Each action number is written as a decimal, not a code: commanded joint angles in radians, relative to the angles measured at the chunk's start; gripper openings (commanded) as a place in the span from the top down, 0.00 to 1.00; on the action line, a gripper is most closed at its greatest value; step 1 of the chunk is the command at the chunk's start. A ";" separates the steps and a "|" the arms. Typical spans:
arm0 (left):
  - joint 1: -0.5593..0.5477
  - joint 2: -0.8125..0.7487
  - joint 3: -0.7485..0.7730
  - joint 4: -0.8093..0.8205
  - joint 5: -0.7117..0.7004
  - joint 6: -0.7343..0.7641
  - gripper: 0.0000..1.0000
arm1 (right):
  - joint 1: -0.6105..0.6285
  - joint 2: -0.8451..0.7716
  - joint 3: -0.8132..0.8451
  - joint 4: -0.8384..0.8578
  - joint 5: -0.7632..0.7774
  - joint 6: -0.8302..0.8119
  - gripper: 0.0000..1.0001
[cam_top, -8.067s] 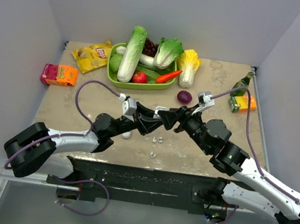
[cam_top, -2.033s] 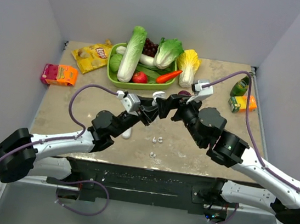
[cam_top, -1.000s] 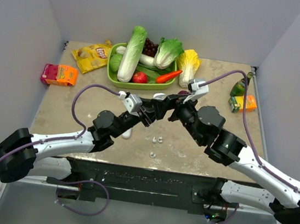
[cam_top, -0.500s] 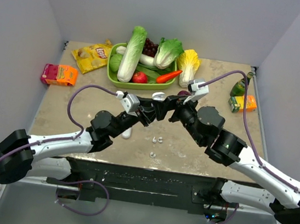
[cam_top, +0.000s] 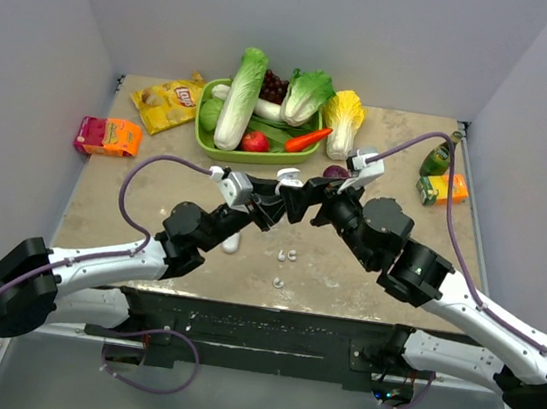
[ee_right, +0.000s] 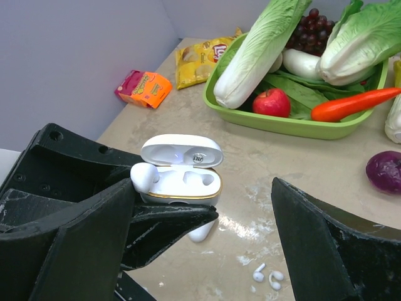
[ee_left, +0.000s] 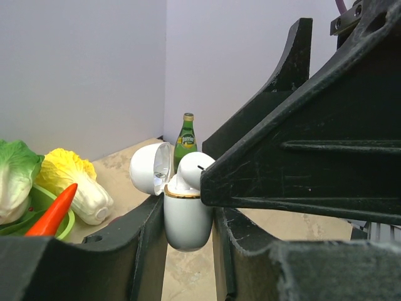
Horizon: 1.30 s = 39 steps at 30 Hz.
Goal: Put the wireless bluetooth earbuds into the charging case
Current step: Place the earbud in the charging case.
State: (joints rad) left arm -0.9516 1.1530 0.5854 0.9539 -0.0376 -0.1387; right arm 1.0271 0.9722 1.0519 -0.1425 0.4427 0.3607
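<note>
Left fingers (ee_left: pixel 135 251) clench the lid-open charging case (ee_left: pixel 186 219) above the table (ee_right: pixel 313 157), one earbud (ee_right: pixel 144 175) perched at its end; right fingers (ee_right: pixel 326 251) stand spread, empty. Perrier bottle (ee_left: pixel 186 135) and Lay's bag (ee_right: pixel 199 59) sit at the table's back edge.

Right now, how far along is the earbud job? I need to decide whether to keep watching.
Done: the case is off the table, lid open, clamped in the left gripper. In hand: one earbud rests at the case's end, seemingly not fully seated; the right gripper stands open beside it. Left: the other socket looks empty, and small white pieces, possibly the second earbud, lie on the table.
</note>
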 commanded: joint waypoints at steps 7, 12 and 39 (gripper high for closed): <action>-0.004 -0.045 -0.001 0.078 0.011 -0.004 1.00 | -0.013 -0.032 -0.021 -0.005 0.053 0.011 0.10; -0.004 -0.050 -0.001 0.078 0.010 -0.002 1.00 | -0.018 -0.033 -0.023 -0.008 0.054 0.007 0.10; -0.004 -0.041 0.007 0.045 -0.002 -0.002 1.00 | -0.030 -0.124 -0.072 0.084 -0.028 0.000 0.09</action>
State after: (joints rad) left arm -0.9516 1.1141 0.5758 0.9554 -0.0513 -0.1387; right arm 1.0000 0.8856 0.9894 -0.1425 0.4671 0.3725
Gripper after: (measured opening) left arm 0.347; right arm 0.902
